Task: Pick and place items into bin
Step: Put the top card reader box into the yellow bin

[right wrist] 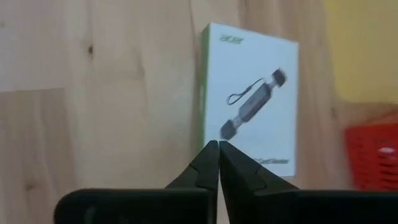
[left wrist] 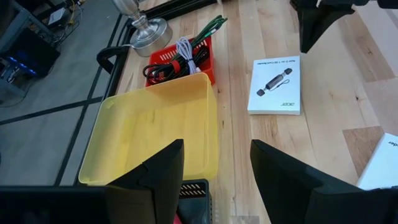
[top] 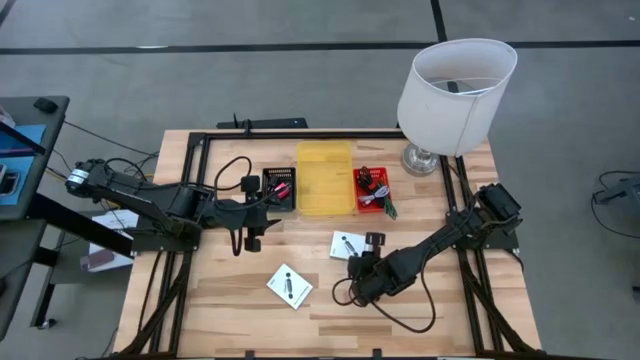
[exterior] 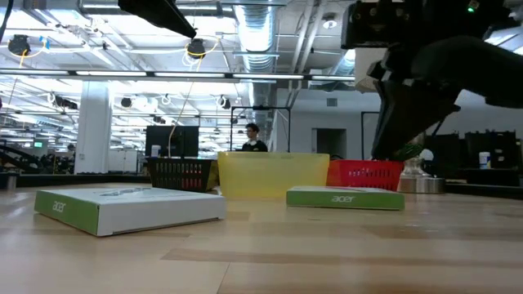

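Observation:
Two white square boxes with a black mark lie flat on the table: one point(top: 347, 243) just near of the yellow bin point(top: 325, 178), the other point(top: 290, 287) closer to the near edge. My right gripper point(right wrist: 217, 144) is shut and hangs above the near edge of the first box point(right wrist: 249, 99), clear of it in the low view point(exterior: 409, 82). My left gripper point(left wrist: 214, 162) is open, holds nothing, and hovers over the black basket point(top: 279, 188) at the bin's left. Cords and a green cord bundle lie in the red basket point(left wrist: 180, 59).
A white-shaded lamp point(top: 455, 85) stands at the far right corner beside the red basket point(top: 372, 188). The yellow bin point(left wrist: 152, 130) sits between the black and red baskets. A black frame point(top: 300, 133) rims the table. Bare wood lies along the near edge.

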Action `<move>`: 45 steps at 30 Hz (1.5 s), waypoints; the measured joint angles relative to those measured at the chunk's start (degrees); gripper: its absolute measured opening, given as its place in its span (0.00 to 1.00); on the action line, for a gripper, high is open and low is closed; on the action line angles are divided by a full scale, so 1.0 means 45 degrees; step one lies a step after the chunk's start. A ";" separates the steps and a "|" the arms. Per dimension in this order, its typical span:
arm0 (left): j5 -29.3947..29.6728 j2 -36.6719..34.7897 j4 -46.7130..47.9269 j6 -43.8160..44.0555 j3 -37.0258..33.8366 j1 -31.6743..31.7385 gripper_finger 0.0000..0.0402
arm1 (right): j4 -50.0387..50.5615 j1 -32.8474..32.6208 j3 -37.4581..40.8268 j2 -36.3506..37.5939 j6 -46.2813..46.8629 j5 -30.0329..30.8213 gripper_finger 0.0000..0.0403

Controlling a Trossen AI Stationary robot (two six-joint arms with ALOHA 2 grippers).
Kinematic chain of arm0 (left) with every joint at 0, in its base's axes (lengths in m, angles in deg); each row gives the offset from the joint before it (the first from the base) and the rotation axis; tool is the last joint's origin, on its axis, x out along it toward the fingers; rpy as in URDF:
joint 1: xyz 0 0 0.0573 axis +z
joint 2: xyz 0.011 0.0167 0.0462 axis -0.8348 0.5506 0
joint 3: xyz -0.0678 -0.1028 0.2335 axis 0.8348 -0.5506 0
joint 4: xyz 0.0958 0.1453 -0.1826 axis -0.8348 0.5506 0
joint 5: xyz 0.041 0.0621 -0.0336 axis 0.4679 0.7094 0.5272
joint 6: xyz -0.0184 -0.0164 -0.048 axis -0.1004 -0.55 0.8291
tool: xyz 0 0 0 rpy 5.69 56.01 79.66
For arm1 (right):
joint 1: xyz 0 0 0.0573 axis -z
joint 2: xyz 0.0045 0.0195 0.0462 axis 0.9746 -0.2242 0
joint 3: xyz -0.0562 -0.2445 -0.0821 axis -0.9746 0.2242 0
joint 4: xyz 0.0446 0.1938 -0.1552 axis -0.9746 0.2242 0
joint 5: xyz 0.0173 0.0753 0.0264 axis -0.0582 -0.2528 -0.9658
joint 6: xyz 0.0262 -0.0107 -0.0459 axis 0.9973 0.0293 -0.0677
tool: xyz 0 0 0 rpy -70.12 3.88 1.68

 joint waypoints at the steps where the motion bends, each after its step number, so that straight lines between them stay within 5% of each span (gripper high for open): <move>1: 0.0000 -0.0003 -0.0005 0.0000 0.0000 -0.0003 0.44 | -0.0027 0.0046 0.0000 0.0000 0.0082 -0.0209 0.03; 14: 0.0000 0.0002 -0.0005 0.0069 0.0000 -0.0003 0.44 | -0.0989 0.0228 0.0660 0.0039 0.0112 -0.0807 0.43; 21: 0.0000 0.0000 0.0000 0.0284 0.0000 -0.0003 0.44 | -0.2546 0.0679 0.2235 0.0045 0.0019 -0.0710 0.52; 29: 0.0000 0.0002 0.0019 0.0833 0.0000 -0.0003 0.44 | -0.4062 0.1221 0.3713 0.0085 -0.0080 -0.0149 0.42; 35: 0.0000 0.0002 0.0053 0.0884 0.0000 -0.0003 0.44 | -0.4887 0.1401 0.3711 -0.0617 0.0018 0.0794 0.07; 45: 0.0001 0.0002 0.0049 0.1094 0.0000 -0.0003 0.44 | -0.4518 0.1111 0.3265 -0.0331 0.0722 0.0761 0.00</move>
